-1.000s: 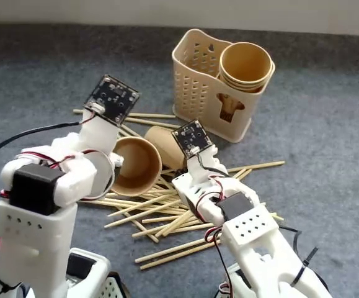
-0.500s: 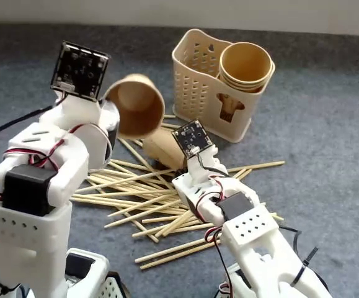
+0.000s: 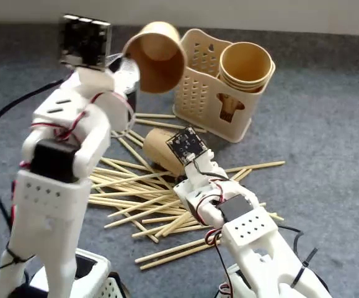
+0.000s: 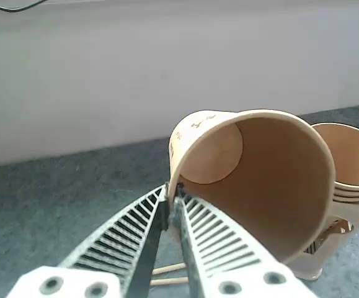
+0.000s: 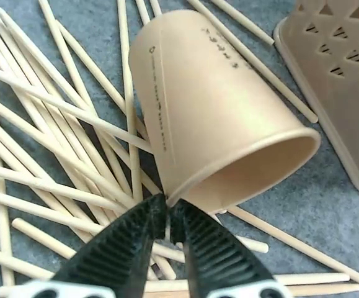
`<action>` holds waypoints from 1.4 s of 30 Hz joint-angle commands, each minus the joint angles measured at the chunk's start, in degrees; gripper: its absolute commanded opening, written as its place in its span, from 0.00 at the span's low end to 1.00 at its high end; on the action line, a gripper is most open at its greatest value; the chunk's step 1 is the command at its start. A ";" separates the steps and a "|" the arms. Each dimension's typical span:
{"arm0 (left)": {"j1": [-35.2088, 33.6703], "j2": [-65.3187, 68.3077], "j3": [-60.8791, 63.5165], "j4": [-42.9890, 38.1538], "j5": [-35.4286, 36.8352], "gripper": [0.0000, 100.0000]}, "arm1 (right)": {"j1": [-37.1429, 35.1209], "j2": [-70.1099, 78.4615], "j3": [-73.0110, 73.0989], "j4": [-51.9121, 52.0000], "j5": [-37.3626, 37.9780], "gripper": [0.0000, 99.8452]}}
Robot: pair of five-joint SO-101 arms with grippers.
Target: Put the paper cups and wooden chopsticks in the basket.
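brown paper is nipped at the rim by the left pincer, its two ribbed jaws pressed together on the cup wall, so the held cup hangs out past the tips. from where i stand that arm is raised high, and the cup sits in the air just beside the near-left top corner of the basket, above its rim. the cup's long axis is tilted, mouth toward the front, base back. the stacked cups fill the basket's right side, so the free slot is the one nearest the held cup. i'd judge the coming move is a short carry rightward over the basket, and the tilt matters for how it drops.

lower down, the right pincer has its dark jaws drawn together on the rim of the lying cup, which rests on its side on the chopsticks scattered over the grey cloth, mouth toward that pincer.
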 commanded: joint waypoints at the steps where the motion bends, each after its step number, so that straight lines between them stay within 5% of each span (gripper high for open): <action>1: 5.76 2.95 -3.12 -7.12 0.62 0.00 | 0.57 -1.80 -0.40 -1.19 0.88 0.01; 16: 19.21 17.89 -21.32 -5.89 0.62 0.00 | 0.66 -1.54 0.84 -3.03 4.13 0.01; 26: 19.03 32.84 -37.85 7.47 0.62 0.00 | 0.57 -1.71 5.93 -10.33 4.48 0.01; 42: 18.77 39.16 -48.31 10.64 0.62 0.15 | 0.57 -1.71 5.93 -10.42 4.48 0.01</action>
